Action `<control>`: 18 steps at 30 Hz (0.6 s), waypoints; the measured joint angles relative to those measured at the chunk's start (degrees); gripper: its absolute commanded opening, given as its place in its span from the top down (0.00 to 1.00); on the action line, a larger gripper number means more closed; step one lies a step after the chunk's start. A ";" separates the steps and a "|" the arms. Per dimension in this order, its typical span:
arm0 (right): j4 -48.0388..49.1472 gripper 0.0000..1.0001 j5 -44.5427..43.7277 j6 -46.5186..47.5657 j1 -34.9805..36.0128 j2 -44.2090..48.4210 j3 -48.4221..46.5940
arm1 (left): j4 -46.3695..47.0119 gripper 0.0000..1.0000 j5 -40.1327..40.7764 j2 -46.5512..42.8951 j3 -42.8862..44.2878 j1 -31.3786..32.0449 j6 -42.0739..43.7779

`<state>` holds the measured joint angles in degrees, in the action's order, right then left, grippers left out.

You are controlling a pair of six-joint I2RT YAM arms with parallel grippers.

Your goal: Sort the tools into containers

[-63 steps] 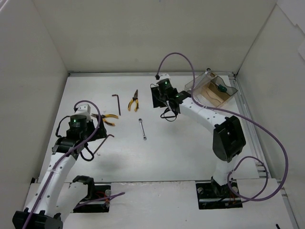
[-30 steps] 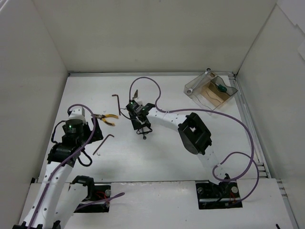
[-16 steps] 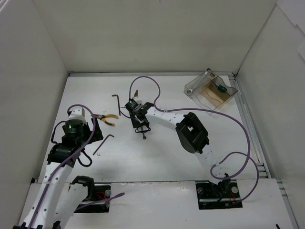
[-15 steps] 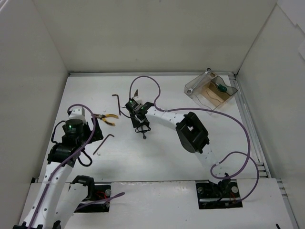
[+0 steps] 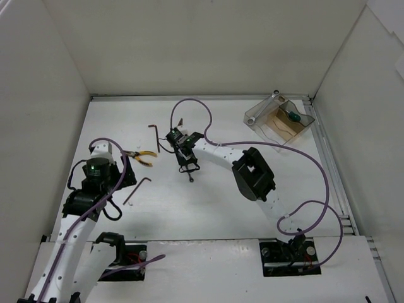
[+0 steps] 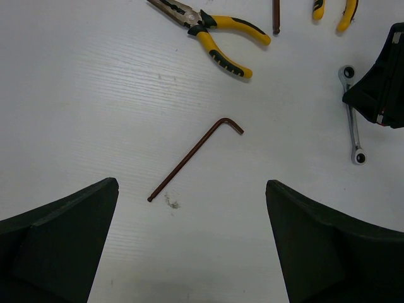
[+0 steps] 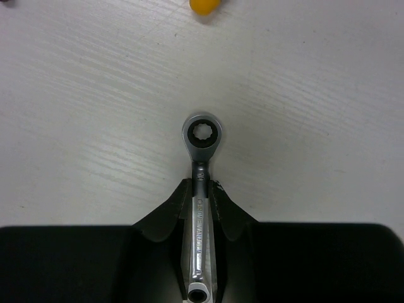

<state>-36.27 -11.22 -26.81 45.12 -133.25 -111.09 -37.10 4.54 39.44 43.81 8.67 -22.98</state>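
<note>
A silver wrench (image 7: 201, 208) lies flat on the white table, and my right gripper (image 7: 201, 197) is shut on its shaft, with the ring end (image 7: 202, 134) sticking out ahead. In the top view, only the wrench's near end (image 5: 191, 180) shows below the right gripper (image 5: 187, 168). My left gripper (image 6: 192, 252) hangs open above a dark hex key (image 6: 196, 159), holding nothing. Yellow-handled pliers (image 6: 211, 38) lie beyond that key. The clear container (image 5: 257, 117) stands at the back right with a green-handled screwdriver (image 5: 293, 117) inside.
A second hex key (image 5: 154, 136) lies at the back left, and the handles of a second pair of pliers (image 6: 331, 9) show near it. The purple cable (image 5: 208, 136) arches over the right arm. White walls enclose the table on three sides.
My right gripper has shut on the wrench's shaft after settling over it. The left arm has shifted slightly; the other tools have not moved.
</note>
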 measured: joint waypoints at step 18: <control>-1.51 1.00 -5.73 4.46 -1.70 1.03 -0.50 | 0.02 0.00 0.00 -0.09 0.00 0.00 0.00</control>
<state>-37.78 -16.95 -22.35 43.42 -132.22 -111.59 -37.08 4.54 39.35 43.81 8.67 -22.98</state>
